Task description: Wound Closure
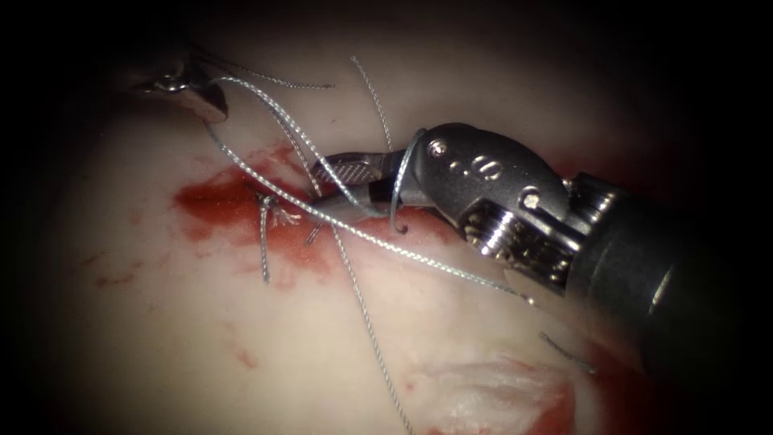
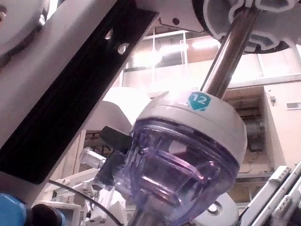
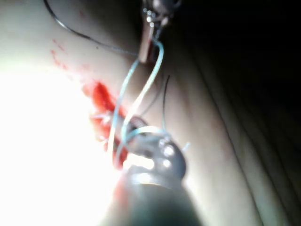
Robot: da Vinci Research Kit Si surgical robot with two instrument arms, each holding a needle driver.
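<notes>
Reaching in from the right, my right gripper [image 1: 342, 187] sits over the red fluid [image 1: 217, 201] at the cut with its jaws parted around strands of thread [image 1: 419, 258], and a loop of thread is draped over its wrist. My left gripper [image 1: 189, 90], well to the upper left of the cut, is clamped on the thread, which runs slack from it across the tissue [image 1: 161, 338]. I cannot make out the needle; 1 knotted stitch [image 1: 266, 211] with cut ends sits at the cut.
</notes>
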